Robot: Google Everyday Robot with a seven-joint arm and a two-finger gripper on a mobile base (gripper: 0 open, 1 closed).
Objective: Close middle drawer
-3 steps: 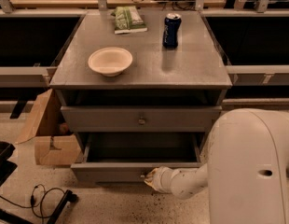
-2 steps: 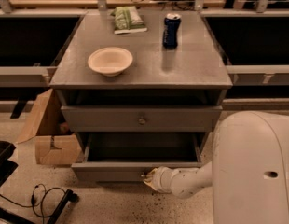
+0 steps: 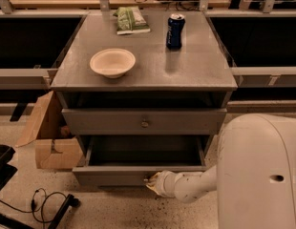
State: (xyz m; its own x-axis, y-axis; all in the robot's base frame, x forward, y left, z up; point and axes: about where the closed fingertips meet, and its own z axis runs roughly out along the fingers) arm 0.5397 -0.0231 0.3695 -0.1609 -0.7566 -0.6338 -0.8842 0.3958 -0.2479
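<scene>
The white arm (image 3: pixel 198 184) of a Google Everyday Robot reaches in low from the right, putting its gripper (image 3: pixel 153 182) against the front of the middle drawer (image 3: pixel 107 175) at about the centre, where the knob would sit. Whether the gripper is clenched, released or grasping the knob cannot be told.

The drawer stands well out of the grey cabinet. Its plain flat front lies level with the gripper and runs off to either side of it, and its deep, dark box opens just beyond. No closing push is under way, and the drawer stays open. The next move likely calls for moving the gripper away from the drawer front.

Beyond and above the gripper, the top drawer (image 3: pixel 100 122) sits shut, 1 round knob (image 3: pixel 144 123) at its centre. Off to the left, a cardboard box (image 3: pixel 45 140) leans beside the cabinet.

Farther back, the cabinet top (image 3: pixel 195 70) carries a pale bowl (image 3: pixel 112 62), then a blue can (image 3: pixel 175 31) and a green snack bag (image 3: pixel 131 19) near the rear edge.
</scene>
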